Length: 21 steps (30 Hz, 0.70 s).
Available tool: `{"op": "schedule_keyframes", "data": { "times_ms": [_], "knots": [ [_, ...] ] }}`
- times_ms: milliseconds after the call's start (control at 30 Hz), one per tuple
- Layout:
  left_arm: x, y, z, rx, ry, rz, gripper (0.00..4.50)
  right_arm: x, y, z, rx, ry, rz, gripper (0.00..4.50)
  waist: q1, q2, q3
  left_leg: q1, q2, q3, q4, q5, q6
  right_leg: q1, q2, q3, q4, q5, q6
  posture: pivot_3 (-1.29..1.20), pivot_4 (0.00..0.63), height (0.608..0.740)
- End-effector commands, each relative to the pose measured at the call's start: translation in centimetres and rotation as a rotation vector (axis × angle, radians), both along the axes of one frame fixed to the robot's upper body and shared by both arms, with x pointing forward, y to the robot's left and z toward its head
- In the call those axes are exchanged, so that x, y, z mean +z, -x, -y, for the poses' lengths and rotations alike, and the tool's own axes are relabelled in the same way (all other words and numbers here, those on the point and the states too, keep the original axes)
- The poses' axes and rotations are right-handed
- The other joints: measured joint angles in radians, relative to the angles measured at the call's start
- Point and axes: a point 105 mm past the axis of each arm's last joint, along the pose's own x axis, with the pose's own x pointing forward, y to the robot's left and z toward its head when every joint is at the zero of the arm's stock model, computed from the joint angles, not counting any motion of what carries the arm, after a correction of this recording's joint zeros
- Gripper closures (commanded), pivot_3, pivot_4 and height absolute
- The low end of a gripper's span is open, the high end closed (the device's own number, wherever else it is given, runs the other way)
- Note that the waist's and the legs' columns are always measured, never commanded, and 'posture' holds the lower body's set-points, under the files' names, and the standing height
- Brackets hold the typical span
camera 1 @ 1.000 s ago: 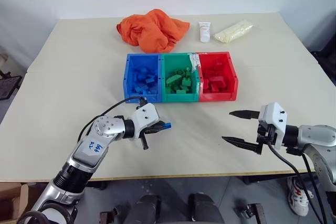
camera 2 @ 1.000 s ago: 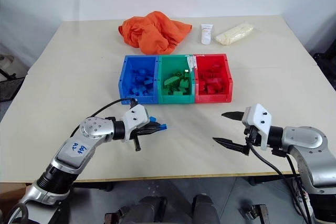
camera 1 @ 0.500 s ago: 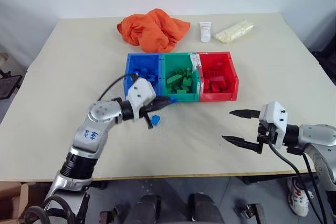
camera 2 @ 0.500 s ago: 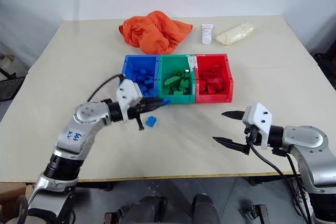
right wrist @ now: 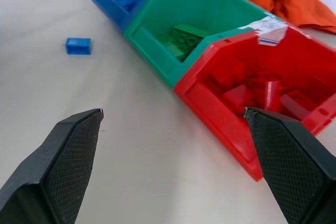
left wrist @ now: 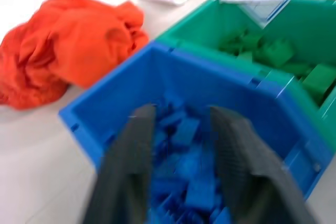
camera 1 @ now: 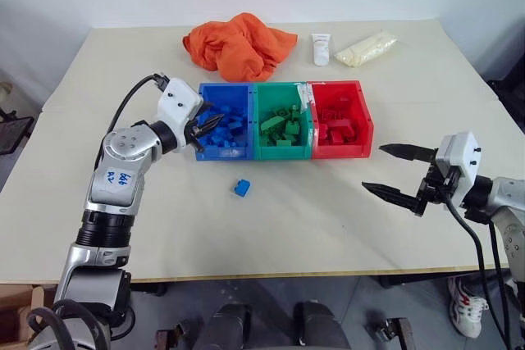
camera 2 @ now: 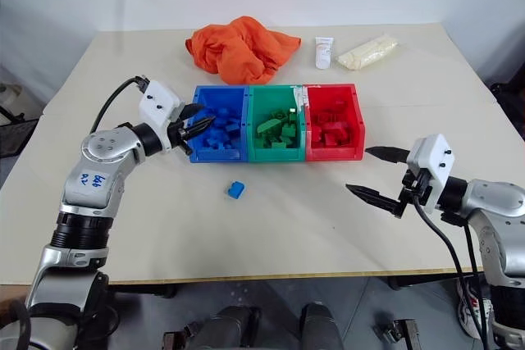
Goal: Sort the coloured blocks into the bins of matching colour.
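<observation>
Desk [camera 1: 123, 202]: cream top, carries everything noted below.

Orange cloth [camera 1: 236, 45]: crumpled heap, beyond the bins as seen from both pincers.

Bins: three joined tubs in a row. Blue bin [camera 1: 223, 97] directly under and ahead of the left pincer, green bin [camera 1: 282, 97] next along, red bin [camera 1: 361, 125] the end nearest the right pincer. Each holds a pile of blocks of its own colour.

Pale bag [camera 1: 364, 47] and white tube [camera 1: 319, 48]: side by side, far beyond the right pincer, past the red bin.

Left pincer [camera 1: 205, 126]: over the blue bin's outer near corner, fingers [left wrist: 131, 171] parted with a narrow gap, nothing between them; blue blocks visible below through the gap.

Right pincer [camera 1: 394, 171]: hovers above bare desk, jaws spread wide, empty, close to the red bin's near right corner.

Blue block [camera 1: 241, 188]: lies alone on the desk, in front of the blue bin, below and nearer than the left pincer, well left of the right pincer.
</observation>
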Motion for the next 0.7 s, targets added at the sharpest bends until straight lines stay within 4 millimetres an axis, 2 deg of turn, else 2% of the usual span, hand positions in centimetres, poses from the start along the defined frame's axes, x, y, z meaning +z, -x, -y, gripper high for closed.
{"op": "schedule_keyframes", "data": {
  "times_ms": [33, 100, 233, 333, 500, 700],
  "knots": [
    [0.6, 0.5, -0.1, -0.036, -0.019, 0.039, 1.27, 1.2, -0.1, -0.1, 0.015, 0.002, 0.056, 0.0, 0.0, 0.0, 0.0, 0.0, 0.0, 0.0, 0.0, 0.0, 0.0, 0.0, 0.0, 0.0, 0.0, 0.0, 0.0, 0.0, 0.15, 0.74],
    [0.6, 0.8, 0.1, -0.064, -0.015, 0.026, 0.66, 1.3, -0.2, -0.2, 0.023, 0.003, 0.057, 0.0, 0.0, 0.0, 0.0, 0.0, 0.0, 0.0, 0.0, 0.0, 0.0, 0.0, 0.0, 0.0, 0.0, 0.0, 0.0, 0.0, 0.15, 0.74],
    [0.5, 2.6, 0.0, -0.16, -0.024, 0.025, 0.66, 1.3, -0.5, -0.5, 0.053, 0.01, 0.052, 0.0, -0.005, 0.0, 0.0, 0.0, 0.001, 0.0, 0.0, 0.0, -0.001, 0.0, 0.0, 0.001, 0.0, 0.0, 0.0, 0.0, 0.15, 0.74],
    [-0.4, 4.5, -0.3, -0.245, -0.053, -0.026, 0.66, 1.3, -0.6, -0.8, 0.082, 0.017, 0.045, 0.0, -0.008, 0.0, 0.0, 0.0, 0.003, 0.0, 0.0, -0.001, -0.001, -0.001, 0.0, 0.001, 0.0, 0.001, -0.001, 0.0, 0.15, 0.74],
    [-3.3, 7.3, -2.3, -0.288, -0.134, -0.176, 0.66, 0.7, -0.5, -0.8, 0.124, 0.053, -0.002, 0.0, -0.011, 0.0, 0.0, 0.0, 0.005, 0.0, 0.0, -0.002, -0.003, 0.0, 0.0, 0.001, -0.001, 0.001, -0.003, 0.0, 0.15, 0.74],
    [-5.6, 12.5, -5.2, -0.333, -0.189, -0.396, 0.66, -0.2, 0.3, -0.8, 0.223, 0.111, -0.059, 0.0, -0.014, 0.001, 0.0, 0.0, 0.008, 0.0, -0.001, -0.002, -0.003, 0.0, 0.001, 0.003, -0.003, 0.002, -0.004, 0.0, 0.15, 0.74]
  ]
}}
